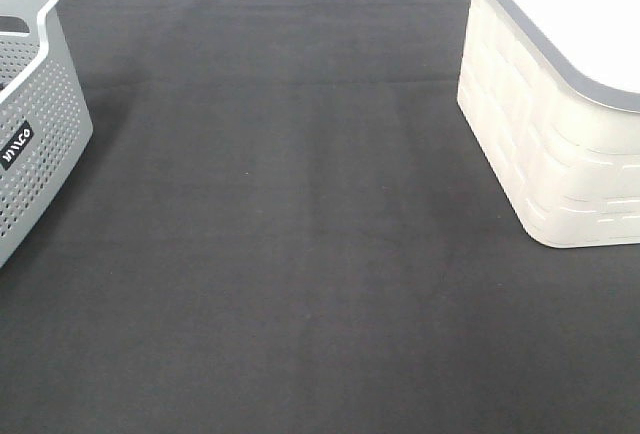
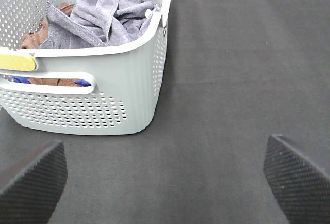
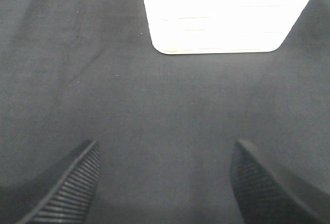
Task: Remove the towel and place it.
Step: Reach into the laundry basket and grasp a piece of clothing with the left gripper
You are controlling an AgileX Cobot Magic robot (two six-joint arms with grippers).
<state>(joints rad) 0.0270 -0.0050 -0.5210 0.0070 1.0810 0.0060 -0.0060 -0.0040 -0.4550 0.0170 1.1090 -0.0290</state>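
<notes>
WHILE TOWEL SITS BUNCHED IN BASKET, BOTH SETS OF JAWS STAND WIDE AND EMPTY

Since the towel [image 2: 103, 15] lies crumpled on top of the load in the grey perforated basket [image 2: 129, 84], at the far left of the worktop [image 1: 280, 254], it should handle as light, soft and limp. Not fragile, but likely to sag and trail once lifted.

Best hold, in my judgement: a raised fold near the heap's ctr, pinched from above, not the edge lying against the rim.

Risk: a brown cloth [image 2: 33, 38] touches it underneath and may drag up w/ it.

Left jaws: wide, nothing between. The rim is the edge to clear, so lift high.

Mid worktop: bare, ample room to carry and lay out.

Right jaws: also wide, empty, over bare worktop near the white open bin [image 1: 540, 144] at far right. No lid.
</notes>
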